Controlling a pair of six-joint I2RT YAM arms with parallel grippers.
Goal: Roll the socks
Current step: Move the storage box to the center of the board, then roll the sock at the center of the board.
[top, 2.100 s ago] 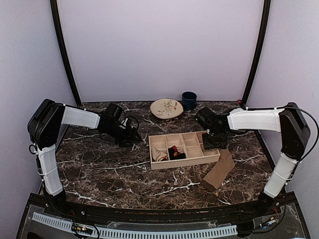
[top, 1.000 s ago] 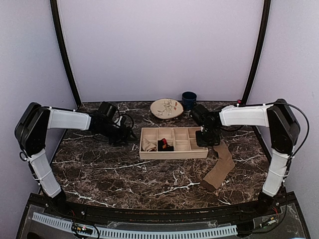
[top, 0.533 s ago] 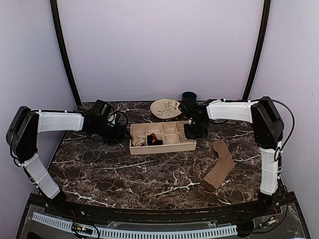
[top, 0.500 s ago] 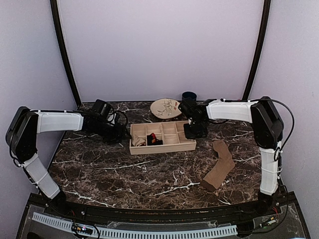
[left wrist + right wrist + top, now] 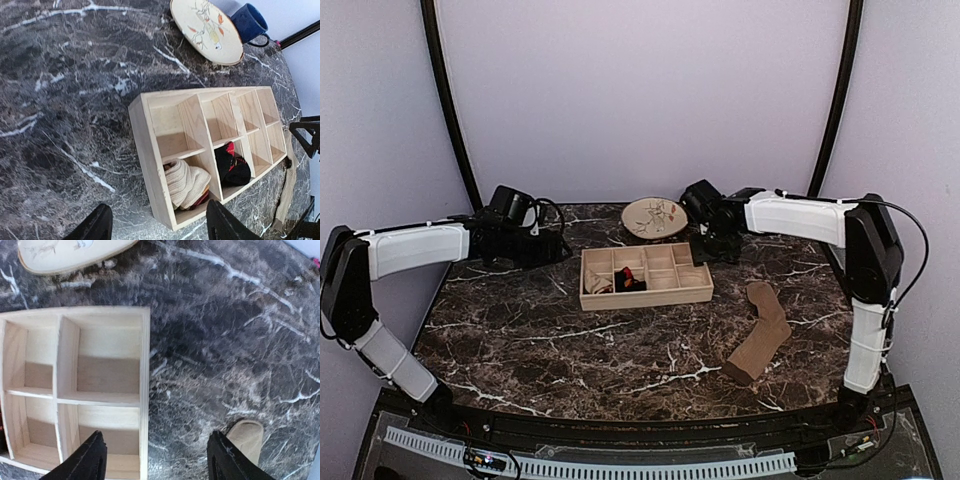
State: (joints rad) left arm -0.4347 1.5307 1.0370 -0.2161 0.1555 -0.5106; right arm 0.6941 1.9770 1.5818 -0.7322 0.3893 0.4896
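Note:
A wooden divided tray (image 5: 645,298) lies at the back middle of the marble table. A rolled beige sock with striped edges (image 5: 187,182) fills its near-left compartment, and a rolled black sock with red marks (image 5: 232,166) sits in the compartment beside it. The plain tan sock (image 5: 760,330) lies flat and unrolled on the table right of the tray. My left gripper (image 5: 160,230) hovers open and empty off the tray's left end. At the tray's right end my right gripper (image 5: 157,462) also stands open and empty, straddling the end wall (image 5: 145,390), with the tan sock's tip (image 5: 245,436) near its right finger.
A painted plate (image 5: 655,217) rests behind the tray, and a blue mug (image 5: 249,22) stands beside it. Black frame posts rise at both back corners. Bare marble lies in front of the tray.
The tray has slid left and back. My right gripper, shut on the tray's right end before, has opened and drawn back. My left arm has pulled back to the left.

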